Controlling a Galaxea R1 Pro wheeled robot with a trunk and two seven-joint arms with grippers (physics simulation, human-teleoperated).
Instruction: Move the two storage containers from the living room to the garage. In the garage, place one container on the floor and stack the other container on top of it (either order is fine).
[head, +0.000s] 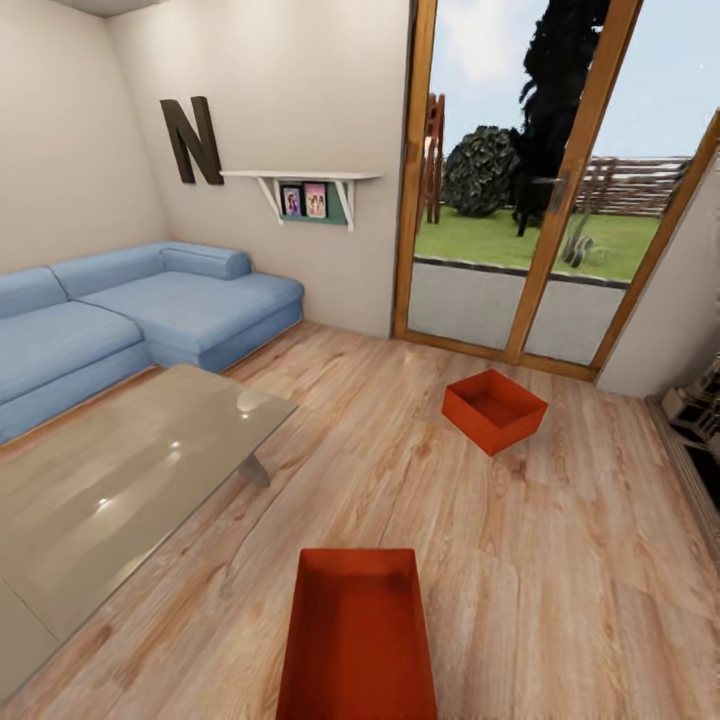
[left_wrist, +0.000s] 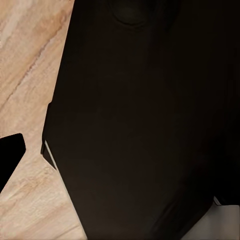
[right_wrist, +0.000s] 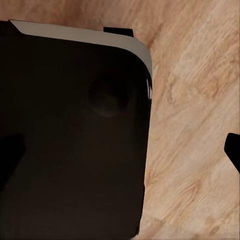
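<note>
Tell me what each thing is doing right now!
Near storage container: open top, empty, on wood floor.
Far storage container: open top, empty, on the floor near the doors.
Glass doors: shut.
Coffee table: nothing on it.
Sofa: nobody sitting.

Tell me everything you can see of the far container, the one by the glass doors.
The far storage container is an orange-red, open-topped rectangular bin with plain straight walls and no lid, apparently empty. It sits upright on the light wood plank floor, turned corner-on to the head camera, a little in front of the wood-framed glass doors. Nothing touches it but the floor.
</note>
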